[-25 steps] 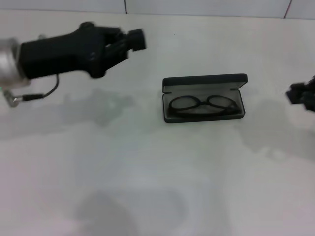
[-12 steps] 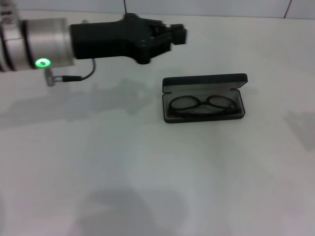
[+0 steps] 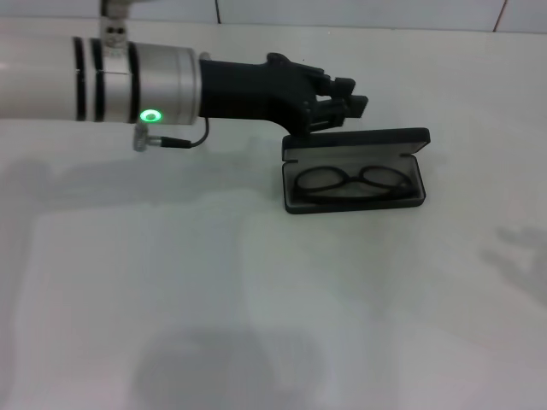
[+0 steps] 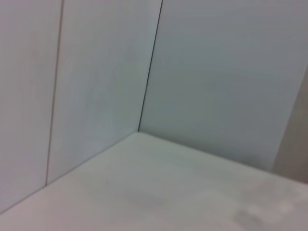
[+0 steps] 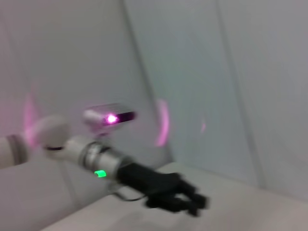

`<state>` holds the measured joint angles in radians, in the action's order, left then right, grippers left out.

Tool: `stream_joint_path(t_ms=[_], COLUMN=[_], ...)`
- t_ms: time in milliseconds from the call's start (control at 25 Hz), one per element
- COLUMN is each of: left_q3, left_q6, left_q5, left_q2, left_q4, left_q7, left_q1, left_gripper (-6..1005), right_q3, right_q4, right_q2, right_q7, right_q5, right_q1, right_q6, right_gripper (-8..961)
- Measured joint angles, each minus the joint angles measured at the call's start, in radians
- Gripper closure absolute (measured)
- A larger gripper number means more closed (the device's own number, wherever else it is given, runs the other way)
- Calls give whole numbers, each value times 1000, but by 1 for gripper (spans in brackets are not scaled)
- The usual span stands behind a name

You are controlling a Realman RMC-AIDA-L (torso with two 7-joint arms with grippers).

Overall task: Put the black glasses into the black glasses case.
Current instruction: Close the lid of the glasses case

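Logging progress, we found the black glasses (image 3: 351, 181) already inside the open black glasses case (image 3: 355, 169) on the desk (image 3: 256, 299), lid unclosed, our left claw (image 3: 346, 102) just behind it, partly open, whether still moving untellable.

1. I see a white table (image 3: 256, 307) filling nearly all of my head view, its surface plain and matte.
2. Soft grey shadows lie across that table, one broad patch near the front edge and fainter ones toward the right side.
3. Along the far edge of the table, I see a pale tiled wall (image 3: 342, 10) with thin dark seams running up it.
4. In my left wrist view, the same kind of wall (image 4: 216, 72) meets the table (image 4: 168, 192) at a corner, with dark vertical seams between panels.
5. In my right wrist view, pink glare spots float over the pale wall (image 5: 231, 72).
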<state>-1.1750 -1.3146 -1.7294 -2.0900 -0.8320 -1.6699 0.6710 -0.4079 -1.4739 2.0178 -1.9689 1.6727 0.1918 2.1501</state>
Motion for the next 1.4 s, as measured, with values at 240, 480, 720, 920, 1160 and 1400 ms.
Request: stream_joint_path(t_ms=[240,480,720,920,1160,1400], left_q3=[-81,-147,-182,-190,-214,-298], left_q6=[74,157,229,242,280,355], left_q5=[1,14,23,24,30,154], left_q2=[0,-3,-4,-8,-10,-10], left_q4=[6,10,58,94,114,154], left_q7=[2,2,15,33,43,108], left_q1=[10,26,43,65,79,85], left_gripper=[710,710,711,711,711,711], right_q3=[-68,-71,-136,-196,-231,-278], right_q4=[346,548,674,794,894,905], right_q2=[-5,-7,-1,4,4,7], right_q7=[258,409,489,556,602,604], right_q5=[197,346,373,350,354,341], right_q1=[104,173,207,262,320,325], right_q6=[-9,-88,-167,-222,-263,-287], right_gripper=[609,601,600,600,600,600])
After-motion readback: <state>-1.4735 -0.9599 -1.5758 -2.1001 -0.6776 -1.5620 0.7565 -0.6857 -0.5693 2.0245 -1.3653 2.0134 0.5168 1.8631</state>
